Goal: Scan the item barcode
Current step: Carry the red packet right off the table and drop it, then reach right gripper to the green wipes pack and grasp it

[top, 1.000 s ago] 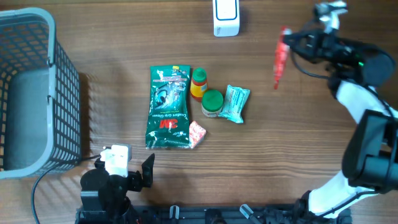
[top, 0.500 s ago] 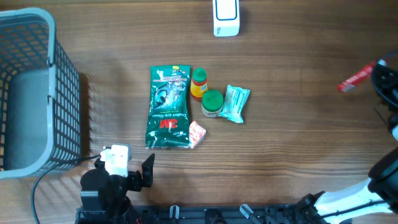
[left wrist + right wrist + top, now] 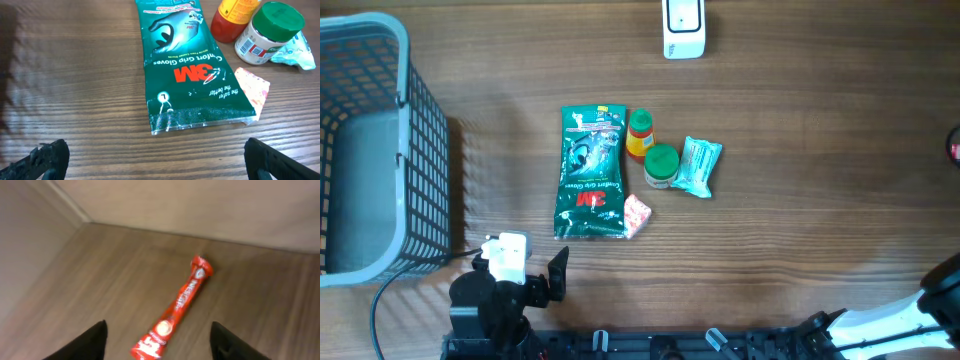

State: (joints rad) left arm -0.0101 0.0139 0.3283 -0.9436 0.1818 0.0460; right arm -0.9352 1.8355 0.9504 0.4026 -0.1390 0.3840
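Looks mid-task at best. Shows right gripper [image 3: 159,325] wide and empty over red stick [image 3: 182,297], lying loose on wood by a wall, seemingly at the tabletop's right edge, well apart from scanner [image 3: 683,28] at the rear edge. Shows left gripper [image 3: 154,145] wide, empty, near the front edge. Cannot tell whether scanned.

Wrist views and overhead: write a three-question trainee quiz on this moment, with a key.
1. True or false: the right claw is clamped on the red stick sachet.
2. In the overhead view, at which corner of the green glove packet does the pink sachet lie? A) lower right B) upper left C) upper right
3. What colour is the lid of the white jar?

Key: 1 false, its fingers stand apart, clear of the sachet; 2 A; 3 green.
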